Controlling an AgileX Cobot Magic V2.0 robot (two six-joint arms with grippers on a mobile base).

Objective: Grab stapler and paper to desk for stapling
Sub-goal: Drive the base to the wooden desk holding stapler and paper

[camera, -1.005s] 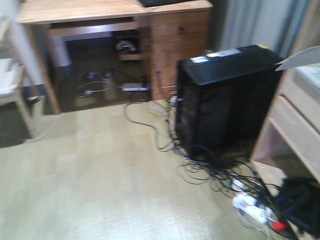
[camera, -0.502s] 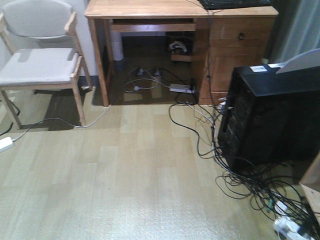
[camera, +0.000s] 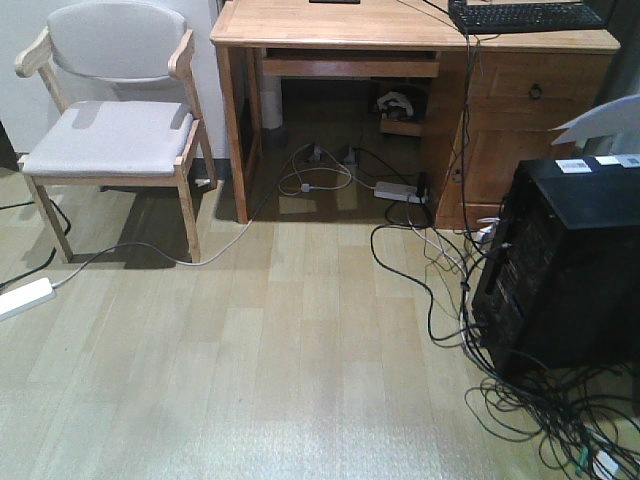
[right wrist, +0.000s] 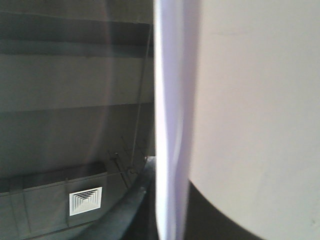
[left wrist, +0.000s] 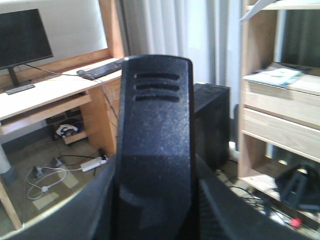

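Left gripper: the left gripper (left wrist: 155,217) is clamped on a black stapler (left wrist: 156,125), with dark curved fingers (left wrist: 100,210) pressing in on both sides of its lower part.
Stapler: it is carried in the air and fills the middle of the left wrist view, one end towards the camera, with three short grooves near the top.
Right gripper: the right gripper (right wrist: 172,217) is closed on a plain white sheet of paper (right wrist: 250,100), which rises from between dark parts at the bottom of the right wrist view.
Paper: it is held aloft. One pale corner shows at the right edge of the front view, above a black computer tower (camera: 570,260).
Desk: the light wood-grain desk (camera: 330,25) stands across the floor, and neither stapler nor paper lies on it.
On the desk: a black keyboard (camera: 520,15) and a large black monitor (left wrist: 22,37).
Floor: tangled dark cables (camera: 440,270) run from under the desk to the tower.
Beside the desk: a wooden chair with a grey cushion (camera: 110,135).
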